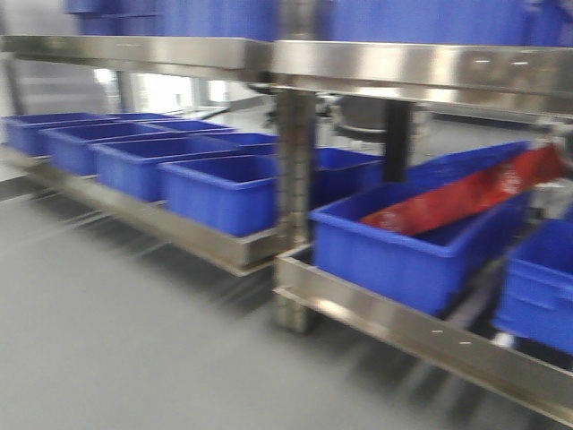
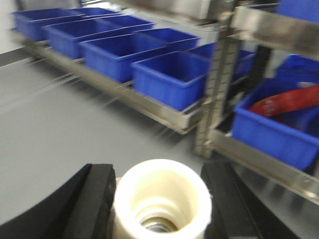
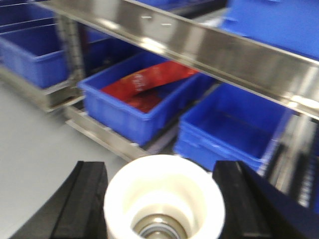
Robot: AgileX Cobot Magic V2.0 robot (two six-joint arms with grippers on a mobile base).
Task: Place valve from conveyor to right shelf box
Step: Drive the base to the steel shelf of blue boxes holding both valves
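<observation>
The left gripper [image 2: 158,211] pinches a cream valve [image 2: 160,186] at the bottom centre of its view, black fingers [image 2: 97,199] tight on both sides. The right gripper [image 3: 162,211] clamps a white valve [image 3: 164,186] likewise. Blurred blue boxes [image 1: 219,193] line the steel shelf [image 1: 421,336]; one at right centre holds a red bag [image 1: 466,197].

A row of blue boxes [image 1: 219,193] is being carried by the lower left steel shelf [image 1: 179,235]. On the right shelf [image 1: 394,327], a red packet [image 1: 466,199] is being held tilted inside a blue box [image 1: 394,246]. All is being blurred.
</observation>
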